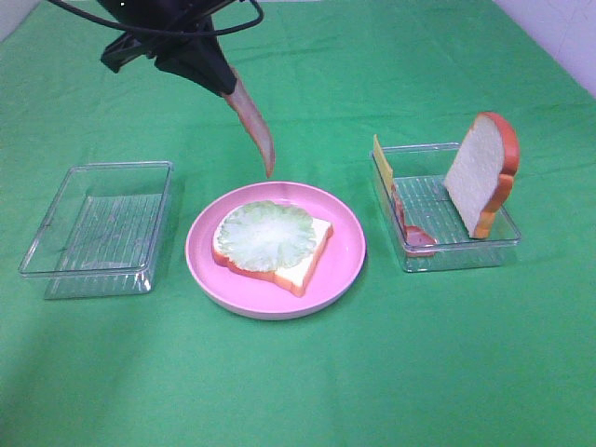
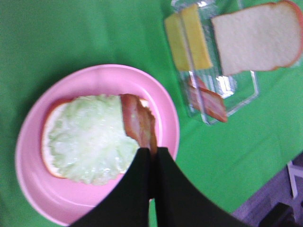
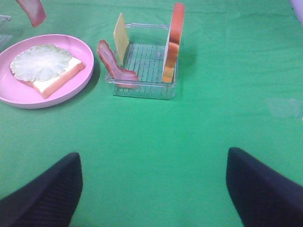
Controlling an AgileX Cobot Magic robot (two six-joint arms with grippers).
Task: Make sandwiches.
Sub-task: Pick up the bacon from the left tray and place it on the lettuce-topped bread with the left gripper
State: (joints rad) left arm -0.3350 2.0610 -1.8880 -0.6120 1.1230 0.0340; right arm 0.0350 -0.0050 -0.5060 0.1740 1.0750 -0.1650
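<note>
The right gripper (image 3: 152, 158) is nearest the front edge of the green cloth (image 1: 298, 391). Its two dark jaws are spread wide over bare cloth with nothing between them. It is outside the high view; the right wrist view puts it at roughly 5 o'clock from the plate.

Clock directions below take the plate as centre, with 12 o'clock pointing away from the high camera.

The pink plate (image 1: 343, 268) sits mid-cloth. The lower bread slice (image 1: 307, 263) lies flat on it, white with an orange-brown crust. A pale lettuce leaf (image 1: 265, 233) covers most of its top, leaving the 4 o'clock corner bare.

At 9 o'clock, apart from the plate, stands the left clear tray (image 1: 112, 228).

At 3 o'clock, also apart and set slightly farther back, stands the right clear tray (image 1: 466, 253).
- **Near corner, plate side:** the spare bacon strip (image 1: 414, 237) leans here.
- **Far corner, plate side:** the cheese square (image 1: 382, 160) stands on edge.
- **Side away from the plate:** the upright bread slice (image 1: 480, 172) stands tilted.

The left gripper (image 1: 223, 82) is farthest back, raised in the air at about 11 o'clock. Its jaws are pinched together on the top end of the hanging bacon strip (image 1: 253, 126). The strip dangles with its lower tip over the plate's 12 o'clock rim. The right wrist view shows it in the air, clear of the plate.
</note>
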